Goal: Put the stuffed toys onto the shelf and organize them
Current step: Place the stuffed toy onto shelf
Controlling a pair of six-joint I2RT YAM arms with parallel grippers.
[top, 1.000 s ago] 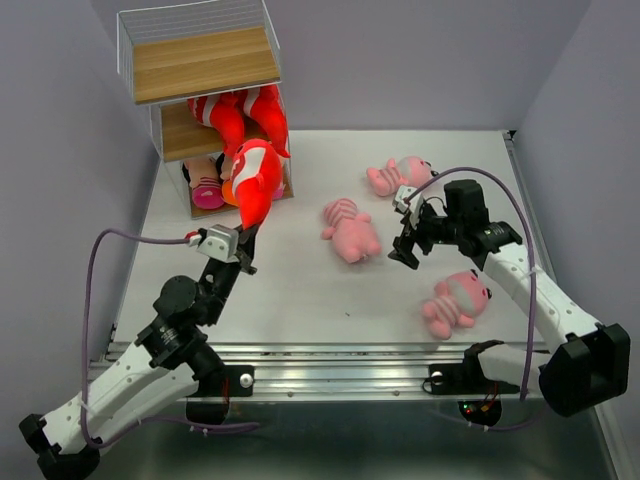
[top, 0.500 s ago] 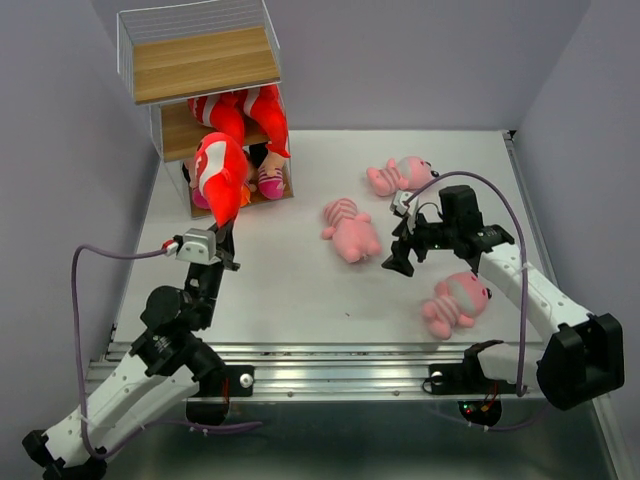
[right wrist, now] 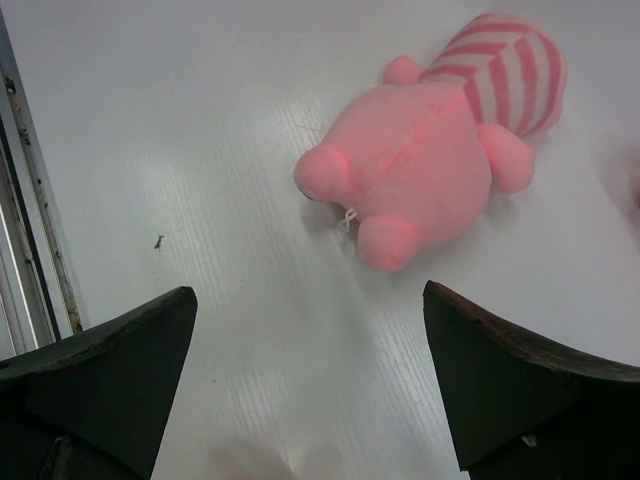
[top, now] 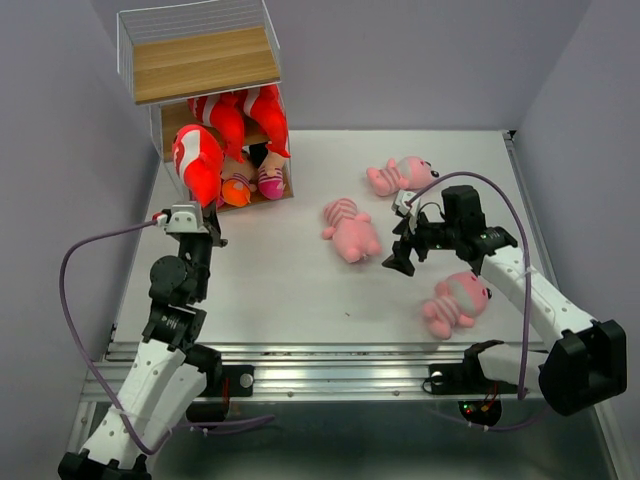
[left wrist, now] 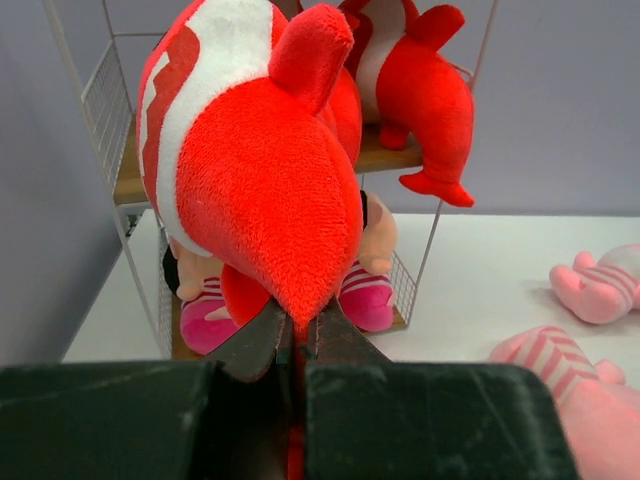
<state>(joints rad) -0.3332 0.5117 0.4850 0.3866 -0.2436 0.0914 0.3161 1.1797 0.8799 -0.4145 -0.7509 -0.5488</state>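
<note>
My left gripper (top: 205,213) is shut on the tail of a red shark (top: 198,160) and holds it upright in front of the left side of the shelf (top: 200,62). In the left wrist view the shark (left wrist: 255,160) fills the middle, pinched at my gripper (left wrist: 297,330). Two more red sharks (top: 240,115) lie on the middle tier, and dolls in pink stripes (top: 270,182) sit on the bottom tier. My right gripper (top: 397,262) is open, just right of a pink striped animal (top: 350,230), which lies ahead of the fingers in the right wrist view (right wrist: 440,150).
Two more pink striped animals lie on the white table: one at the back (top: 398,175), one near the front right (top: 455,302). The top shelf board (top: 205,60) is bare. Grey walls close in on both sides.
My left gripper has carried the red shark leftward and back, from right of the shelf front to its left side. My right gripper has shifted slightly toward the middle pink animal.
</note>
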